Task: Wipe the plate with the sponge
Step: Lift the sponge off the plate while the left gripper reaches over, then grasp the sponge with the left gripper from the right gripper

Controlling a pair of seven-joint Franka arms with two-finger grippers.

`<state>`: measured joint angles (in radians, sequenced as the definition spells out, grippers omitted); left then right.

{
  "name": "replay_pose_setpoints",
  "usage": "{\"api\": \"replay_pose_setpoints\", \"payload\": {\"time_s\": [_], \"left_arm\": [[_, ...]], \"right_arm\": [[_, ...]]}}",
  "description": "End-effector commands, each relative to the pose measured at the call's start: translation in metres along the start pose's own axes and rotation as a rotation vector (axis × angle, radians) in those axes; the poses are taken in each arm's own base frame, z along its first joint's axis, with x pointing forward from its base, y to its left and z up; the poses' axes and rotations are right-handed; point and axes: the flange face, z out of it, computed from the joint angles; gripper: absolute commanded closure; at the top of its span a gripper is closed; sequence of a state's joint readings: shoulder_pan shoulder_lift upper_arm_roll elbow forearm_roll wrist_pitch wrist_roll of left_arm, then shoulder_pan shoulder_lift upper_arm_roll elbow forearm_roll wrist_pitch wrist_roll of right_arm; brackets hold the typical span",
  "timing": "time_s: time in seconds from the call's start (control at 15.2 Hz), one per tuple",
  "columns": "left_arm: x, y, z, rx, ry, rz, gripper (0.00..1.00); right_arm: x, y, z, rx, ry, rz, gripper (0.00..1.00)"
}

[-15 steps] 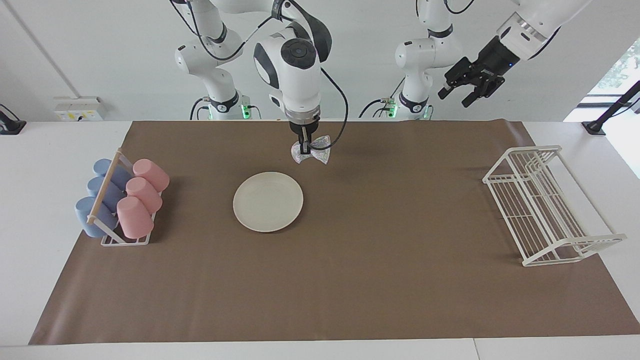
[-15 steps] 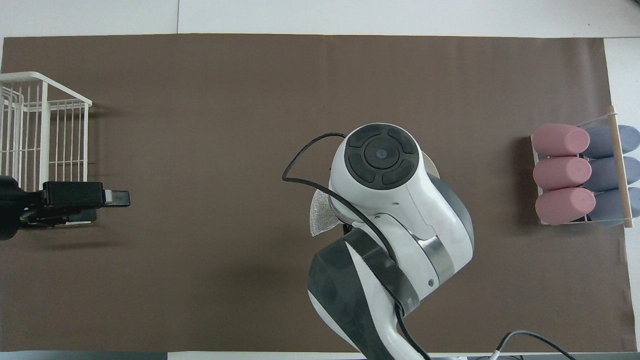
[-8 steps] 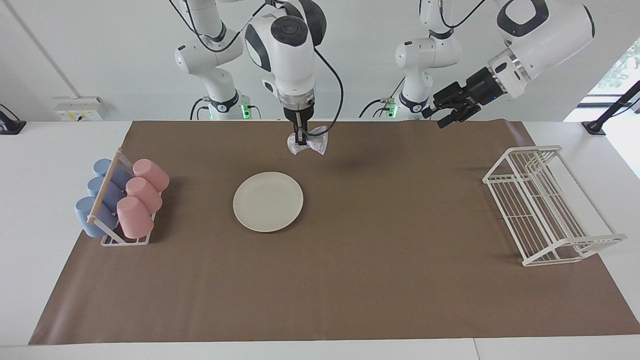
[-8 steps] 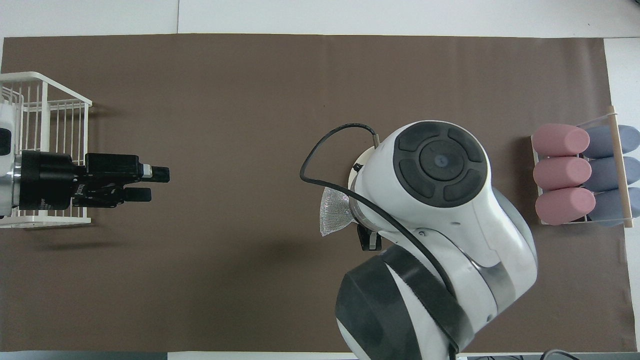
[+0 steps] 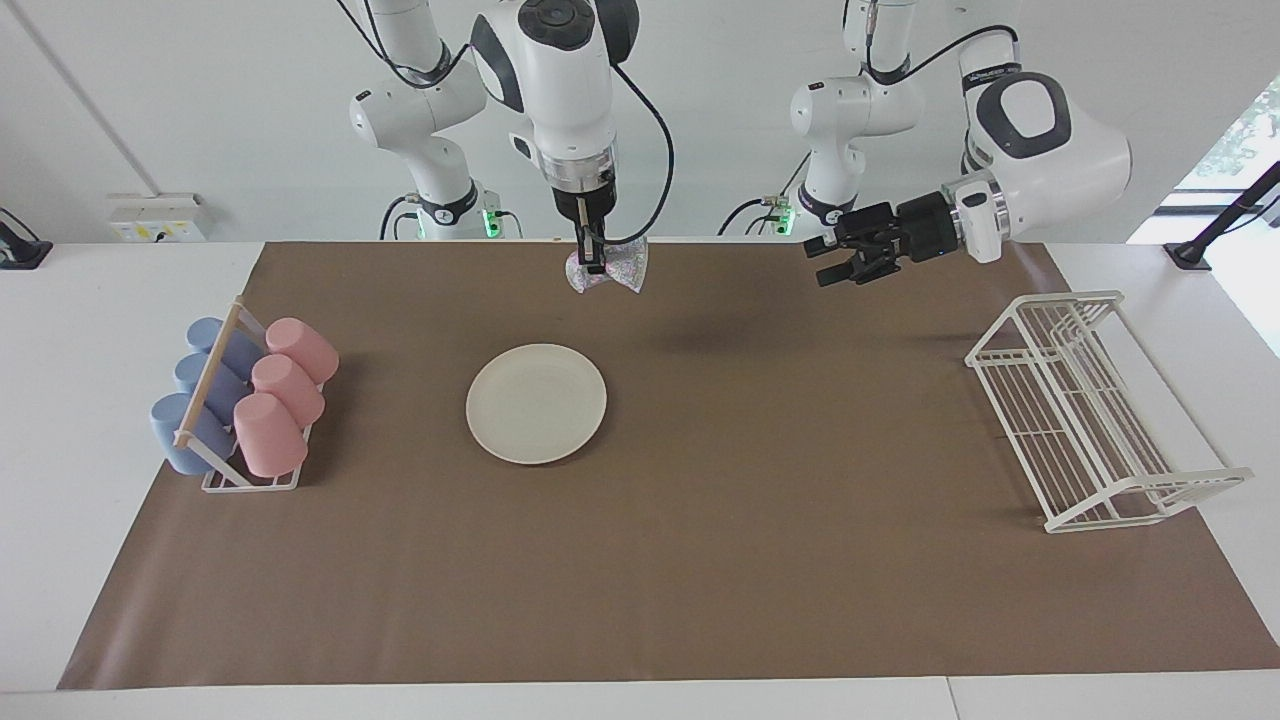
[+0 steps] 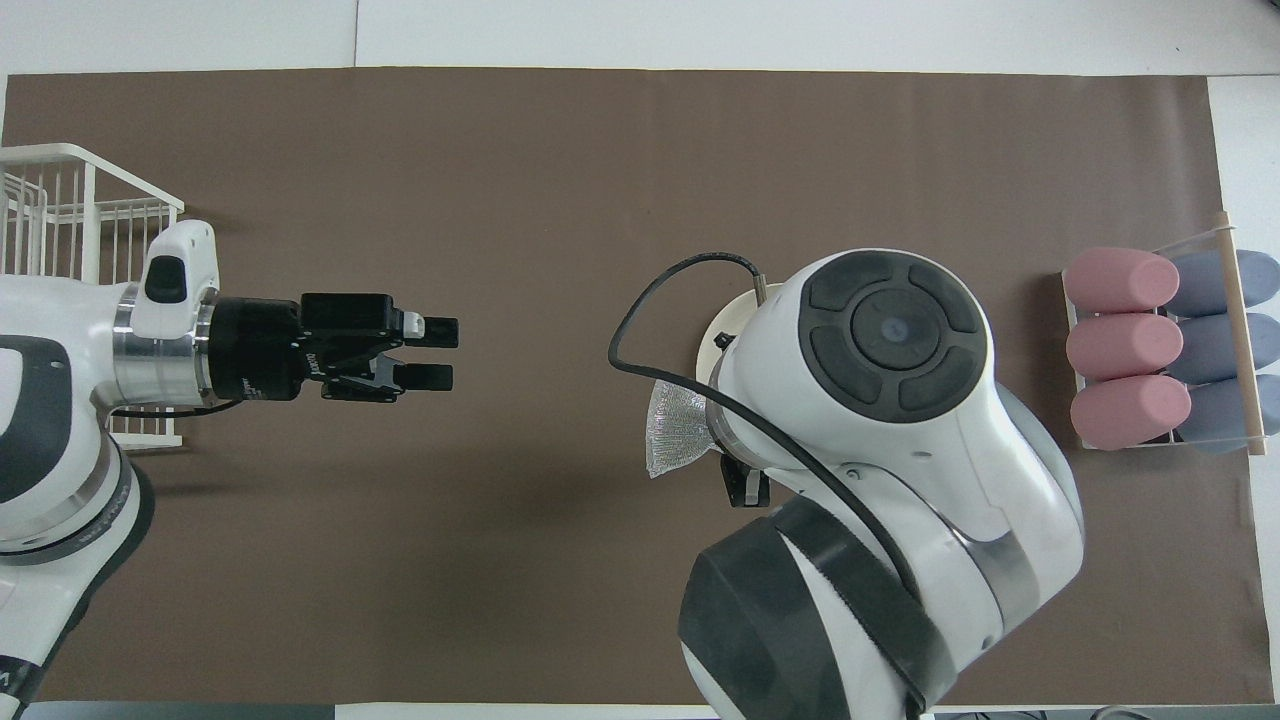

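**Sponge lifted higher, left claw swung in over the mat**

Nearest the robots: right claw (image 5: 594, 262) clamped on the small silvery-white glittery sponge (image 5: 610, 271), carried higher than a second ago and drawn back over the strip of brown mat (image 5: 700, 560) between the plate and the robots' edge of the surface. Sponge hanging clear in the air, touching nothing below. Left claw (image 5: 832, 263), fingers spread wide and empty, now pointing sideways over the mat rather than raised near the white wire rack (image 5: 1090, 410); likely coming in to take hold of the sponge. Farther out: round cream-white dinner plate (image 5: 536, 403) flat on the mat, untouched. Wiping not yet begun. Toward the right arm's end, pink and blue cups (image 5: 240, 395) in their holder.
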<state>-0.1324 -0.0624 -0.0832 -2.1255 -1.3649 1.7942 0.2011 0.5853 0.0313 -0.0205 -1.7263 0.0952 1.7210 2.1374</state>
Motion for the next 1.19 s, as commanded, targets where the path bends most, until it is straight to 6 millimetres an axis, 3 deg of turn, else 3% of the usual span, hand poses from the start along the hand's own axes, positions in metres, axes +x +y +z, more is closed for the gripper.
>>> {"api": "replay_pose_setpoints", "payload": {"time_s": [0.0,0.33,0.66,0.86,1.12], "left_arm": [[-0.004,-0.004,0.063,-0.015,-0.025,0.008,0.0],[-0.022,-0.004,0.117,-0.003,-0.047,0.001,0.0],[-0.029,-0.003,0.12,-0.012,-0.089,-0.002,0.09],[-0.03,-0.003,0.121,-0.014,-0.096,0.0,0.29],[-0.029,-0.003,0.121,-0.014,-0.093,0.001,0.31]], "right_arm": [[0.004,0.002,-0.001,0.008,0.001,0.01,1.0],[0.012,-0.005,-0.002,0.015,-0.003,0.014,1.0],[0.013,-0.006,-0.002,0.015,-0.003,0.009,1.0],[0.014,-0.006,-0.003,0.015,-0.003,0.011,1.0],[0.013,-0.006,-0.003,0.016,-0.004,0.013,1.0]]}}
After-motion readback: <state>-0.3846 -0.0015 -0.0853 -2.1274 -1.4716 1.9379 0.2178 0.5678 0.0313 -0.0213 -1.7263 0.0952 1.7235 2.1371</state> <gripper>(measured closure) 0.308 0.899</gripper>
